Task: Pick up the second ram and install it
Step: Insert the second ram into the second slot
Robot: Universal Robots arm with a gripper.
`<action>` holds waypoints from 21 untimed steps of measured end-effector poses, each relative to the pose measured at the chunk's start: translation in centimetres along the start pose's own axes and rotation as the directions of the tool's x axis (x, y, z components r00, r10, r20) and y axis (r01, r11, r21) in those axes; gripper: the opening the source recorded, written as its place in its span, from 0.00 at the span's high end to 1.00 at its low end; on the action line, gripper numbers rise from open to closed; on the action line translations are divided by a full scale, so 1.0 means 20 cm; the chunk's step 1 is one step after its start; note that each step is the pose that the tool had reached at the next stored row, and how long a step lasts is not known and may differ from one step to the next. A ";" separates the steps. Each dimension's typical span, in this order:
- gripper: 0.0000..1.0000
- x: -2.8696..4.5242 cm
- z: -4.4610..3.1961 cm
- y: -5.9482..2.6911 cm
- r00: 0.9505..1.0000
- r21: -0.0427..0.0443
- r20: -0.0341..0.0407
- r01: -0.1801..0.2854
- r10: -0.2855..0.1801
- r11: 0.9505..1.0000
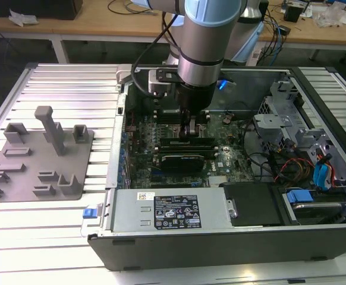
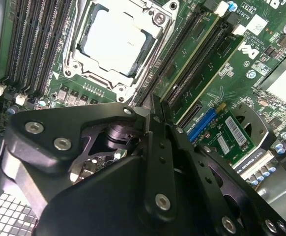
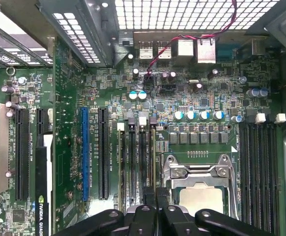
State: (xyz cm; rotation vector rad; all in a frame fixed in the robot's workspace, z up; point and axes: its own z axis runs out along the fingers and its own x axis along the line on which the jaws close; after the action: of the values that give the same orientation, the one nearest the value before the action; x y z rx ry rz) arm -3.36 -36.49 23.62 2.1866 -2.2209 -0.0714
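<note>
My gripper (image 1: 191, 132) is low over the motherboard inside the open computer case. In both wrist views its black fingers are pressed together, gripper (image 2: 153, 98) (image 3: 156, 191), with the tips at the memory slot closest to the processor socket (image 2: 114, 39) (image 3: 199, 196). The second ram (image 3: 154, 157) shows as a thin light-green edge standing in that slot and running straight out from the fingertips. I cannot tell whether the fingers pinch it or only rest on it. Another thin stick (image 3: 123, 162) stands in a slot farther from the socket.
A black expansion card (image 1: 182, 160) lies across the board just in front of the gripper. The power supply (image 1: 173, 211) sits at the case front, with drive bays and cables (image 1: 304, 160) on the exterior view's right. A grey fixture tray (image 1: 42, 154) lies outside the case.
</note>
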 end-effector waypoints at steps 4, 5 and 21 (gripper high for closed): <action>0.91 -0.002 0.000 0.000 1.000 0.000 0.000 0.001 -0.001 1.000; 0.91 -0.002 0.000 0.000 1.000 0.000 0.000 0.002 -0.002 1.000; 0.91 0.002 0.005 0.000 1.000 0.000 0.001 0.005 -0.005 1.000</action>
State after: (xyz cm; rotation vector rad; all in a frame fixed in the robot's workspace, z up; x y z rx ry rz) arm -3.36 -36.52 23.52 2.1925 -2.2163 -0.0719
